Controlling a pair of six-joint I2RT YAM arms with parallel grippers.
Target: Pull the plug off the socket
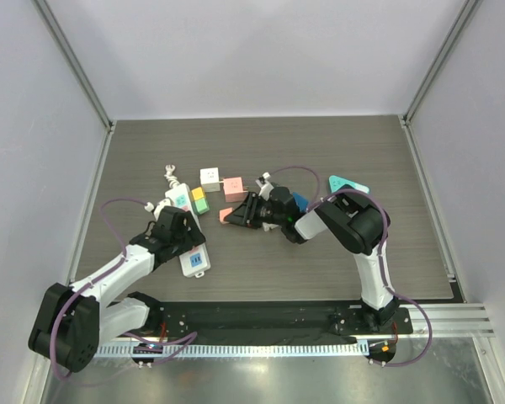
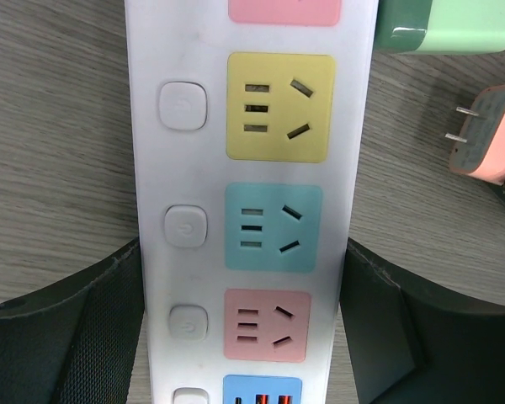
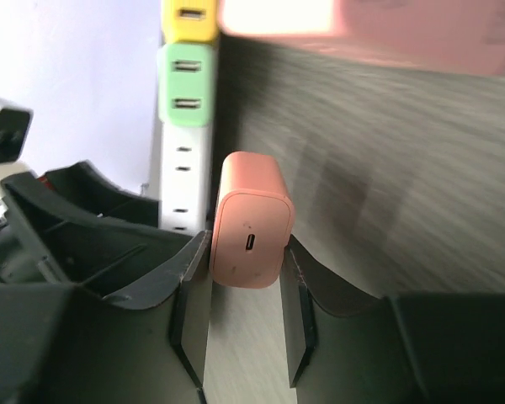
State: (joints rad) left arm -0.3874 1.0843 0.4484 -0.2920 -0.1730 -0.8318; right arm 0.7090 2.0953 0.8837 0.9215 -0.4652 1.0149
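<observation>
Just beside the power strip [image 1: 194,260], off the long edge that faces the right arm, the pink plug [image 1: 226,216] is sitting clear of every socket, apart from the strip's white body. The right gripper [image 1: 241,214] is clamping it. Its fingers [image 3: 193,307] are standing only partly apart and pressing on the plug's two opposite side faces, with the charging-port end facing back toward the wrist. The plug's long axis is running roughly crosswise to the strip's length. It is a little skewed in the left wrist view, and its two metal prongs [image 2: 456,123] are pointing toward the strip. Whether the plug is touching the table [image 1: 337,269] under it I cannot tell.

Across the strip, the left gripper [image 1: 179,230] is straddling the white body with its jaws spread wide, one dark finger [image 2: 71,337] lying against each long edge, so it is gripping the strip at about the pink socket [image 2: 267,325]. Further along the strip from that grip, the teal socket [image 2: 273,227] and the yellow socket [image 2: 279,107] are lying bare, each with a round switch beside it.

Further up the strip, beyond the pink plug, a green adapter [image 2: 448,27] and a yellow adapter [image 1: 198,194] are sitting side by side against that same long edge. The strip itself is lying flat on the table.
</observation>
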